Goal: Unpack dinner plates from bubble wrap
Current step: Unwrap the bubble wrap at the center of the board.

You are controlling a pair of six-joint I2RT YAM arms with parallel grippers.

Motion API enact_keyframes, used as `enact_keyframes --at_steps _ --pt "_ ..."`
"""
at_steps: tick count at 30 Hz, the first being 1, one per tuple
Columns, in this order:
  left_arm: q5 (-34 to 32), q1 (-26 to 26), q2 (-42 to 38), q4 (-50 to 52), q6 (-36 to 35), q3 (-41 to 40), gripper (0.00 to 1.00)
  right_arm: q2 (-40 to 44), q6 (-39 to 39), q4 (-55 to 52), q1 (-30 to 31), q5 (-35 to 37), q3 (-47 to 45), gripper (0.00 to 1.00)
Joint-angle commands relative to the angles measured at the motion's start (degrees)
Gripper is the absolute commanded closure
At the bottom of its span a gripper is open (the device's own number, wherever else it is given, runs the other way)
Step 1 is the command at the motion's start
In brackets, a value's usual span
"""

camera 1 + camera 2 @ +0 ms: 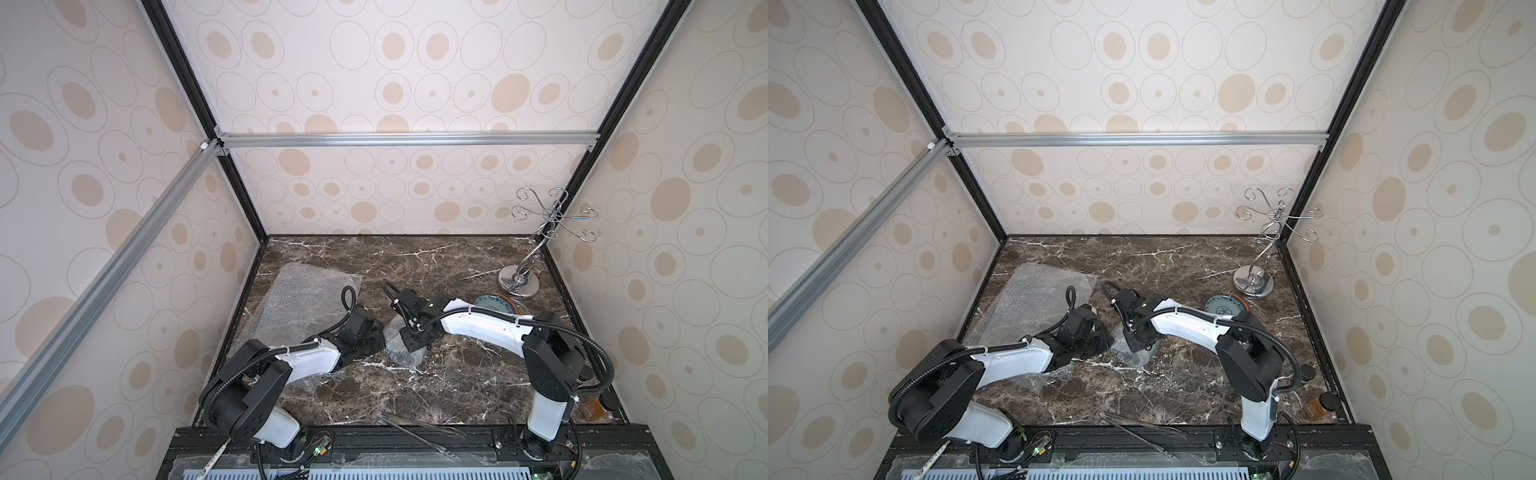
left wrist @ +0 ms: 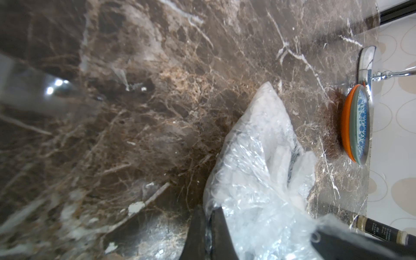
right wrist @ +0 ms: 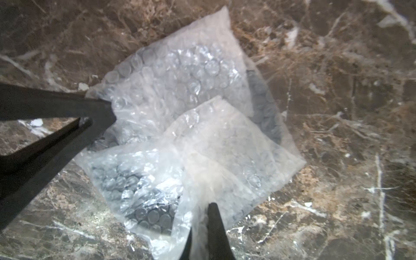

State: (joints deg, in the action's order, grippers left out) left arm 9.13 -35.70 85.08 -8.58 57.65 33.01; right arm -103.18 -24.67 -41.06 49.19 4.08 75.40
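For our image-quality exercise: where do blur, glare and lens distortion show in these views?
Left wrist view: near marble tabletop smeared, the stacked plates sharp. Right wrist view: bubble wrap glares white, its nearest flap blurred. Both top views: wide-angle lens splays the frame posts outward.

wrapped bundle (image 1: 395, 332) sits mid on the bench (image 1: 415, 386); flat sheet (image 1: 299, 303) lies by the left edge; stacked plates (image 1: 496, 305) rest toward the right edge, just before the wire stand (image 1: 518, 282) in the back right corner.

- Dark brown marble tabletop (image 1: 457, 386) with white veins.
- Clear bubble wrap (image 3: 180, 90), round bubbles, something dark showing through.
- Bright orange plate (image 2: 344, 126).
- Pale plate (image 2: 362, 121), blue floral pattern, greenish rim.
- Cream walls (image 1: 374, 62) with beige ovals.
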Motion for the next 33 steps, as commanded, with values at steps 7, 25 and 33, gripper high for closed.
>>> enact_keyframes --at_steps 7,25,33 --pt "-2.05 0.3 0.26 -0.31 0.71 -1.33 1.0 11.93 -3.71 7.49 -6.37 -5.47 -9.81 1.0" --pt "-2.54 -0.04 1.49 -1.52 0.63 -2.69 1.0 16.0 -5.3 16.17 -9.63 -14.91 -15.74 1.0" --pt "-2.27 -0.51 1.93 -2.08 0.69 -2.32 1.0 13.1 -1.05 10.3 -8.69 -10.7 -12.36 0.71"
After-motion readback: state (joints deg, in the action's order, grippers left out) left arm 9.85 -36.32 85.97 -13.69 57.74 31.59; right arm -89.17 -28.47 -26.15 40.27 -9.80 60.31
